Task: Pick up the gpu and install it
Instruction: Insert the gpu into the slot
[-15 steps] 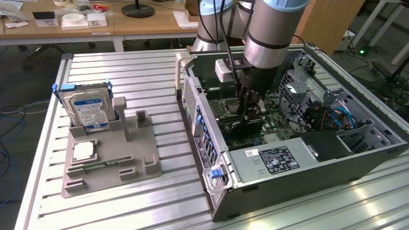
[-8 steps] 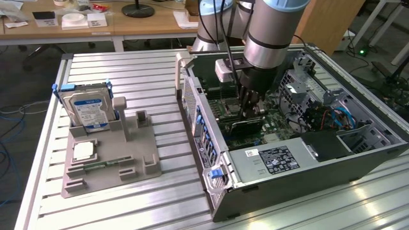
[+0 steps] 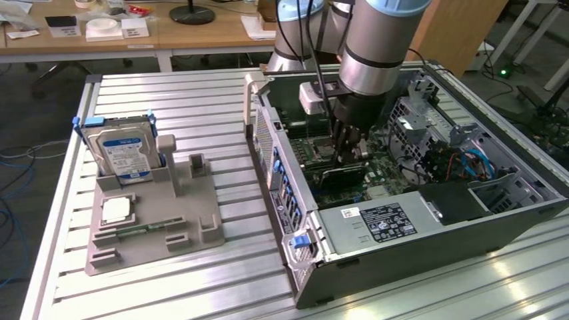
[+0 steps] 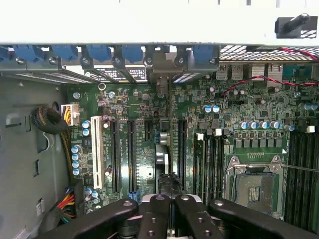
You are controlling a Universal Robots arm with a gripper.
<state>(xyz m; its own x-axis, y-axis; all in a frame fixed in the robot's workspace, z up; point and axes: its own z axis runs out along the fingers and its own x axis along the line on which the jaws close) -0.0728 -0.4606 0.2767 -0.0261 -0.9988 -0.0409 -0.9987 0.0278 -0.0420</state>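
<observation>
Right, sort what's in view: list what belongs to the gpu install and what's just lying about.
Belongs to the job:
gpu, held by the end effector
open computer case
motherboard

Just lying about:
hard drive
processor chip
grey holder tray

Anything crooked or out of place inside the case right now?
Nothing stands out. The gripper holds the gpu edge-on over the motherboard slots, roughly in line with them. The hard drive sits upright in its holder.
</observation>
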